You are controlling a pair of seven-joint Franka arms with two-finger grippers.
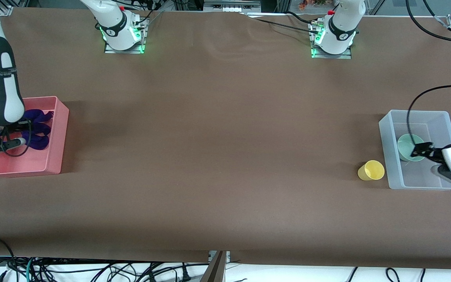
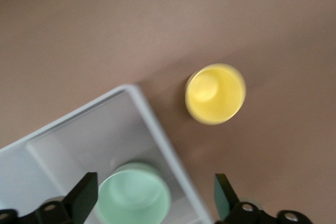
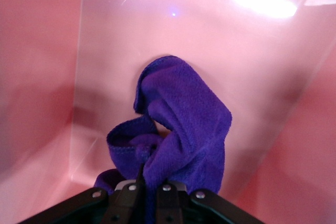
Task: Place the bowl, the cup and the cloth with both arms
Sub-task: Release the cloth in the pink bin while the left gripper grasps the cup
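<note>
The mint-green bowl (image 1: 407, 145) sits inside a clear plastic bin (image 1: 386, 152) at the left arm's end of the table. My left gripper (image 1: 431, 160) hangs open and empty over the bowl (image 2: 134, 198) and the bin's wall (image 2: 152, 124). The yellow cup (image 1: 371, 170) stands on the table just outside the bin, and it also shows in the left wrist view (image 2: 215, 94). My right gripper (image 1: 8, 143) is low in a pink bin (image 1: 59, 133), shut on the purple cloth (image 1: 37, 129). In the right wrist view the cloth (image 3: 184, 119) bunches up from the gripper (image 3: 148, 190).
Brown cloth covers the table. The pink bin's walls (image 3: 42, 77) close in round the right gripper. The two arm bases (image 1: 123, 33) (image 1: 333, 37) stand along the table's edge farthest from the front camera.
</note>
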